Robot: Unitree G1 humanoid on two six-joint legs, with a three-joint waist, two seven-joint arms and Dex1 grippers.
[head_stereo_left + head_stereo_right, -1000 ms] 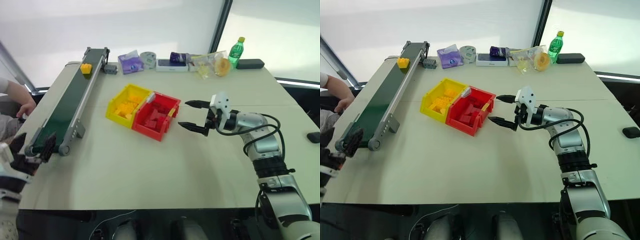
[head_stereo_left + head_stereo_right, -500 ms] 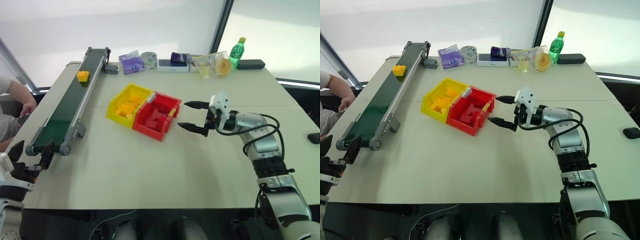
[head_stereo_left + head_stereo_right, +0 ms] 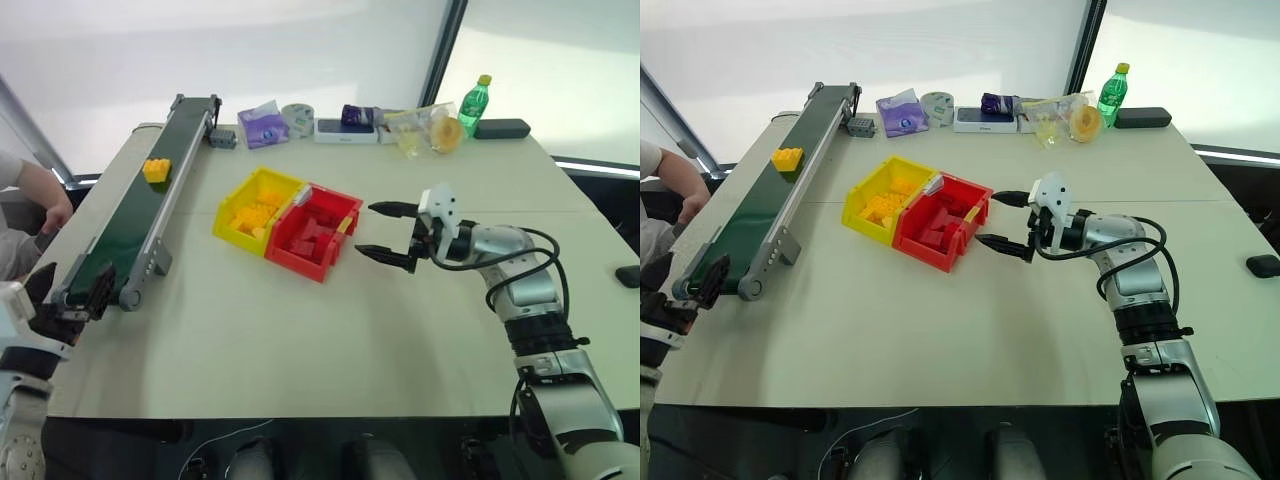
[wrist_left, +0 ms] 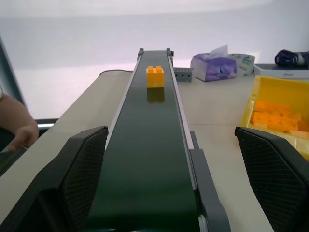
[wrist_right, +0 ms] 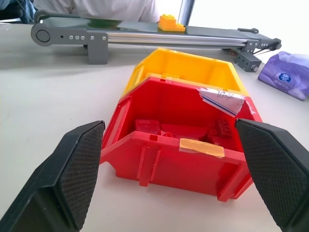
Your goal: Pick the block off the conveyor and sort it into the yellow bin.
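The yellow-orange block rides on the dark green belt of the conveyor, in its far half. It stands upright on the belt ahead of my left gripper, well beyond the fingers. That left gripper hangs open and empty at the conveyor's near end. The yellow bin holds several yellow bricks and touches a red bin on its right. My right gripper is open and empty just right of the red bin, facing it; the yellow bin and the block lie behind.
A person's hand rests beside the conveyor on the left. A purple tissue pack, a green bottle and other small items line the table's far edge. A black object sits at the right edge.
The block has ridden down the belt from the far end toward me. My left gripper has shifted slightly by the conveyor's near end, still open. The right arm has not moved.
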